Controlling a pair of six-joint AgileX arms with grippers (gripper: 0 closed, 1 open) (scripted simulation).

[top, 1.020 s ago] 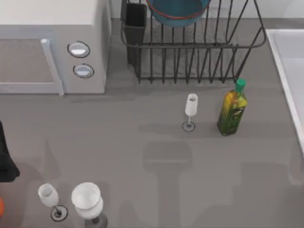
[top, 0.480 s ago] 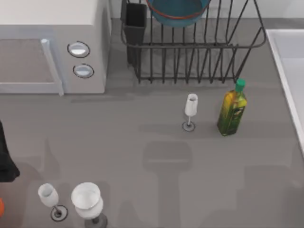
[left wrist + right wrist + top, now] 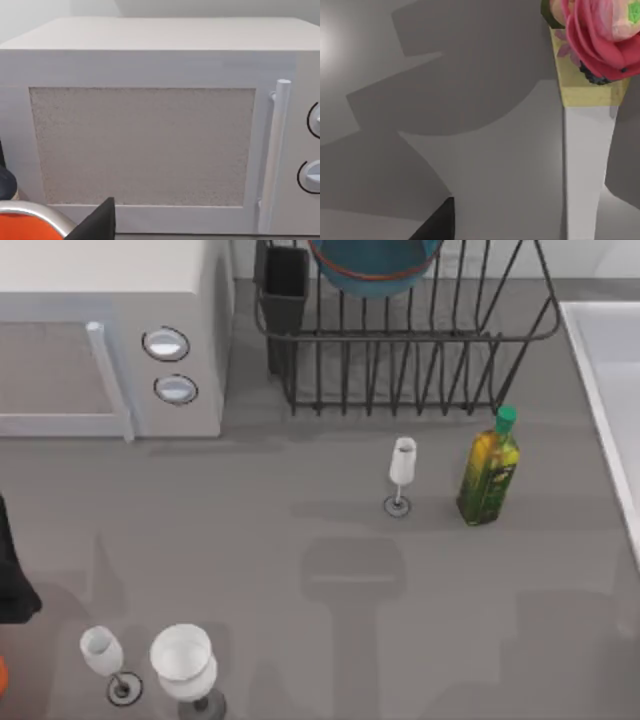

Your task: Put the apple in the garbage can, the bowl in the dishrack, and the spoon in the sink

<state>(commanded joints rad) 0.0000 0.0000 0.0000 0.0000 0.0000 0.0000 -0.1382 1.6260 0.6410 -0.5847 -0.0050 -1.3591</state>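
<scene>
While bowl sits in dishrack at back of grey worktop, sink at right edge, microwave back left. Jaws' state: cannot tell.

Your left arm reads as a matte black, blocky shape with angular edges, no markings, cables or screws visible. Left gripper fingertip: plain black wedge. Right gripper fingertip: same flat black, pointed wedge, unmarked.
</scene>
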